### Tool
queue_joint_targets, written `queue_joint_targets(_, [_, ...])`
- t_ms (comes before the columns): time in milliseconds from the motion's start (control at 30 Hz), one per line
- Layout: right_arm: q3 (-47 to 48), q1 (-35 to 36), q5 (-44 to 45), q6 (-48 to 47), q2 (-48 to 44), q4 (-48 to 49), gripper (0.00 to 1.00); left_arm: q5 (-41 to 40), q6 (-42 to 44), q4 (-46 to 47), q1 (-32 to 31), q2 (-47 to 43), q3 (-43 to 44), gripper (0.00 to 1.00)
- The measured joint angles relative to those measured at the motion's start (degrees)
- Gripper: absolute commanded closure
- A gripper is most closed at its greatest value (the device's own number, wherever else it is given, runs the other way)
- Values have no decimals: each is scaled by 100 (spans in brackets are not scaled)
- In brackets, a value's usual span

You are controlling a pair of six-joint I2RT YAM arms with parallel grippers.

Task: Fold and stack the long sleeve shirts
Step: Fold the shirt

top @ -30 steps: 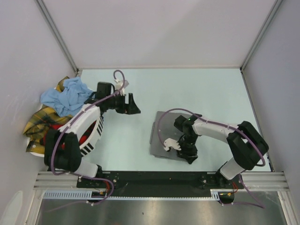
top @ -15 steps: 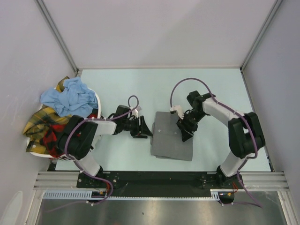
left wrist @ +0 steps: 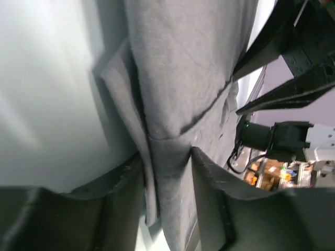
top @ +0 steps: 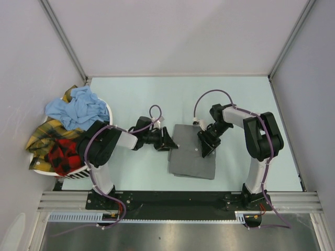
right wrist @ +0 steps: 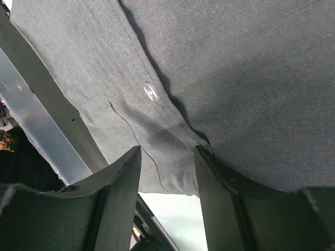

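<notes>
A folded mid-grey long sleeve shirt (top: 191, 157) lies flat on the table between the arms. My left gripper (top: 168, 142) is at its upper left edge. In the left wrist view a bunched grey fold (left wrist: 170, 172) fills the gap between the left gripper's (left wrist: 167, 157) jaws and touches both. My right gripper (top: 205, 148) rests on the shirt's upper right part. In the right wrist view the right gripper (right wrist: 167, 151) is open, its fingers astride the shirt's hem (right wrist: 172, 141), with pale table showing in the gap.
At the left wall a white slotted basket (top: 73, 174) holds a light blue shirt (top: 76, 107), a yellow plaid shirt (top: 44, 137) and a red-and-black plaid shirt (top: 60, 151). Grey walls close in the pale green table (top: 183, 99). A black rail runs along the near edge.
My left arm swung from beside the basket to the grey shirt's left edge and its jaws narrowed. My right gripper moved from the shirt's near edge to its far right part.
</notes>
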Motion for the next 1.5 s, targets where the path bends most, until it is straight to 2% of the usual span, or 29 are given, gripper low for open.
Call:
queue_joint_targets(67, [0, -9, -15, 13, 2, 0, 47, -15, -66, 107, 2, 116, 2, 85])
queue_joint_targets(133, [0, -11, -31, 20, 2, 0, 44, -92, -59, 26, 2, 166, 20, 100])
queue_joint_targets(267, [-2, -87, -199, 234, -4, 20, 37, -308, 468, -1086, 24, 24, 516, 100])
queue_joint_targets(433, [-90, -498, -820, 1054, -76, 529, 30, -988, 2153, -3630, 17, -223, 2284, 100])
queue_joint_targets(500, [-107, -811, -1073, 1449, -177, 831, 26, -1292, 2826, -4374, 17, -328, 2881, 100])
queue_joint_targets(600, [-313, -1325, -1325, 2164, -468, 1405, 22, -2096, 3974, -5716, 22, -411, 4054, 100])
queue_joint_targets(700, [-691, -1784, -1552, 2992, -885, 1961, 20, -2970, 5121, -6618, -20, -402, 5346, 100])
queue_joint_targets(833, [-992, -2026, -1836, 3958, -1283, 2592, 13, -4144, 6535, -7215, -208, -404, 6802, 100])
queue_joint_targets(900, [-1169, -2076, -1947, 4474, -1408, 2953, 8, -4769, 7160, -7261, -457, -413, 7101, 100])
queue_joint_targets(1000, [-1545, -2140, -2050, 5195, -1491, 3534, 2, -5484, 7687, -7289, -949, -332, 6979, 100])
queue_joint_targets(1067, [-1860, -2201, -2061, 5670, -1493, 3952, 0, -5799, 7770, -7270, -1294, -151, 6636, 97])
queue_joint_targets(1167, [-2315, -2343, -2061, 6297, -1493, 4459, 0, -6078, 7635, -7248, -1773, 461, 6205, 98])
queue_joint_targets(1300, [-2717, -2568, -2044, 6813, -1488, 4883, 0, -6092, 7101, -7243, -2446, 1696, 6140, 91])
queue_joint_targets(1333, [-2815, -2645, -2041, 6900, -1488, 4946, 0, -6019, 6916, -7285, -2618, 1930, 6140, 83])
queue_joint_targets(1367, [-2964, -2743, -1840, 6909, -1488, 4964, 0, -5976, 6577, -7278, -2771, 2114, 6144, 82])
queue_joint_targets(1433, [-3206, -2962, -1801, 7073, -1493, 4964, 0, -5829, 6367, -7353, -2927, 2124, 6188, 67])
queue_joint_targets(1500, [-3373, -3071, -1773, 7232, -1617, 5090, 0, -5462, 6118, -7479, -3010, 2124, 6408, 45])
